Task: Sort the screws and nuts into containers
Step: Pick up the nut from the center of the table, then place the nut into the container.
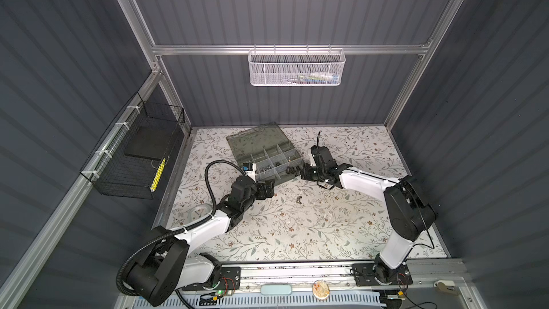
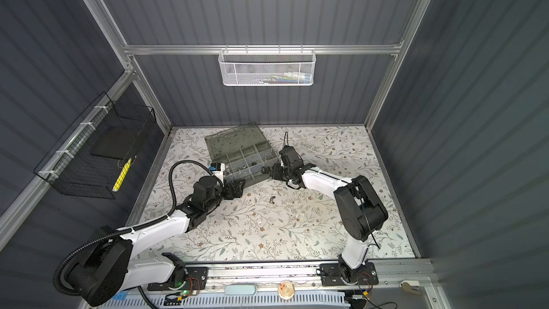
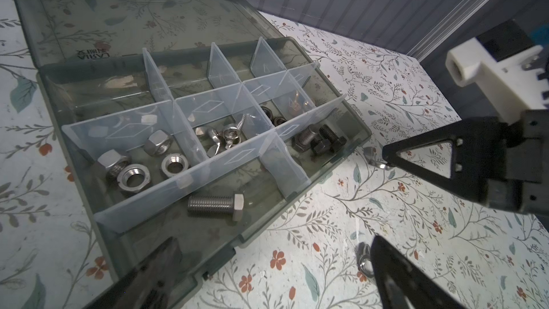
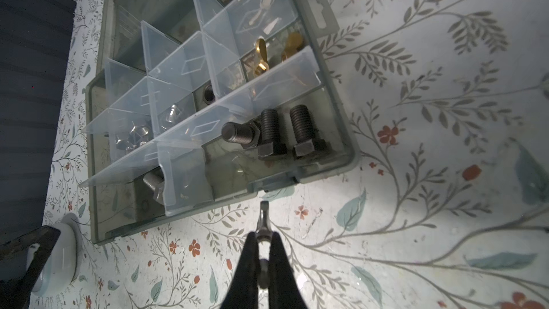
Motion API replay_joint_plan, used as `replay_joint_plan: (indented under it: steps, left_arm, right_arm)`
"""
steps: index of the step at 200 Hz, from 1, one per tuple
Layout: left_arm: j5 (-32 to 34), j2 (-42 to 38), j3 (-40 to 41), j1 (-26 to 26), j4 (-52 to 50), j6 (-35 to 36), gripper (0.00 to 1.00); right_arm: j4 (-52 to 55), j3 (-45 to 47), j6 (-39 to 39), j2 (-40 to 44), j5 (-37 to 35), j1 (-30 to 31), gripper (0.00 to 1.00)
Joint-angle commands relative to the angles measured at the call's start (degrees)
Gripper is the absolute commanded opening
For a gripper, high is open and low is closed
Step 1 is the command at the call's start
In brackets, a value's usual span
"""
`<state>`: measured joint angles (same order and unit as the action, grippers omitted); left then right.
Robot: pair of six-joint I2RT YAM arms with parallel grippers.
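Right gripper [image 4: 263, 237]: clamped on a silver wing nut [image 4: 264, 214], just beside the organizer case [image 4: 340, 108];
Left gripper [image 3: 267, 277]: held wide apart; nothing gripped

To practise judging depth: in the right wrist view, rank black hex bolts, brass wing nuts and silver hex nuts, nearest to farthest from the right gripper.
1. Black hex bolts: corner compartment, directly before the right gripper holding a silver wing nut.
2. Brass wing nuts: one row behind the bolts.
3. Silver hex nuts: same row, opposite end.
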<state>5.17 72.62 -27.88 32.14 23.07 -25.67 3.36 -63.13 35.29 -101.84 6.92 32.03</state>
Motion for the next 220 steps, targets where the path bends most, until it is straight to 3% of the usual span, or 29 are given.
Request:
replay_joint_plan:
  steps: [1,62,116,165,220]
  left_arm:
    - [0.2,-0.5,0.6,-0.4,-0.5,-0.3,1.00]
    - [0.0,-0.6,0.9,-1.4,-0.4,-1.0,1.00]
    - [-2.4,-1.0,2.2,-5.2,0.7,-3.9,1.00]
    - [-1.6,-2.0,2.9,-8.0,-0.5,-6.4,1.00]
    - [0.4,-5.6,5.2,-13.3,-2.9,-10.6,1.00]
  right_arm:
    - [-0.7,-0.4,0.8,-1.0,0.5,0.1,0.01]
    - [-0.2,-1.5,1.1,0.7,1.2,0.1,0.00]
    - [-2.6,-5.4,4.9,1.2,7.4,0.1,0.00]
    - [-7.2,-12.0,10.0,-4.1,13.8,0.7,0.00]
    - [-10.1,-19.6,14.2,-10.6,16.2,2.4,0.00]
